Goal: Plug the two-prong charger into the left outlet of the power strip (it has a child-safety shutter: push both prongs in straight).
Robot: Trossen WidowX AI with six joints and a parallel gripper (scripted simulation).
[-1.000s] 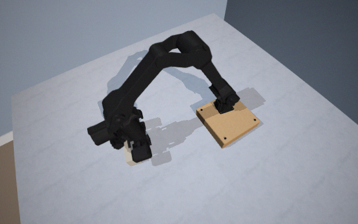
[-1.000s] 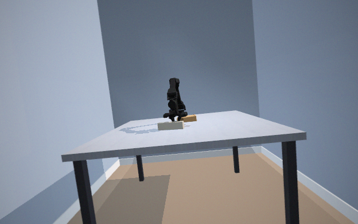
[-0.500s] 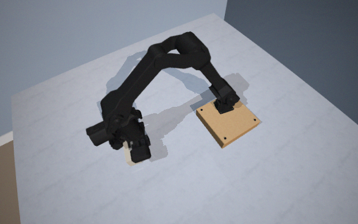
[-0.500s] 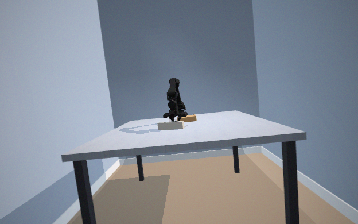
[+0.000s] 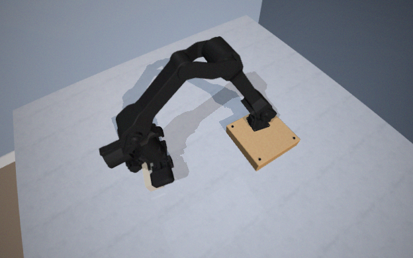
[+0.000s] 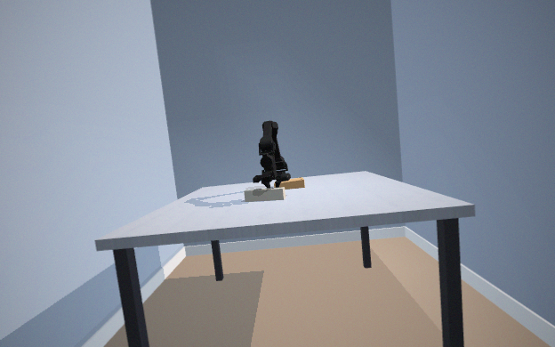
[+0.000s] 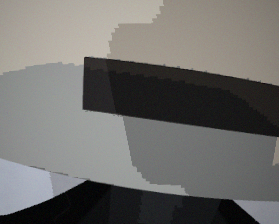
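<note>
In the top view the black arm [image 5: 176, 79] arches from its tan base plate [image 5: 275, 149], right of centre, over to the left of the frame, where the gripper [image 5: 154, 170] points down at the grey table [image 5: 308, 205]. The gripper is clenched on something dark: most likely the two-prong charger [image 7: 183, 99], which in the wrist view appears as a black slab lying slightly tilted across the middle of the frame, though that view is so close and blurred that its prongs cannot be made out. Directly beneath it is the cream-coloured power strip [image 5: 147, 176], of which only a narrow pale edge peeks out at the lower left of the gripper in the top view. In the exterior view the power strip [image 6: 264, 194] reads as a low pale block on the table [image 6: 325, 209], just in front of the arm [image 6: 269, 151] and slightly left of the tan base plate [image 6: 296, 183]. The gripper [image 6: 267, 180] hangs low over the strip's top, near its middle as seen from here; whether the charger touches the strip cannot be judged from any view. In the wrist view the strip [image 7: 50, 23] fills the upper part of the frame, with shadow across its lower half.
</note>
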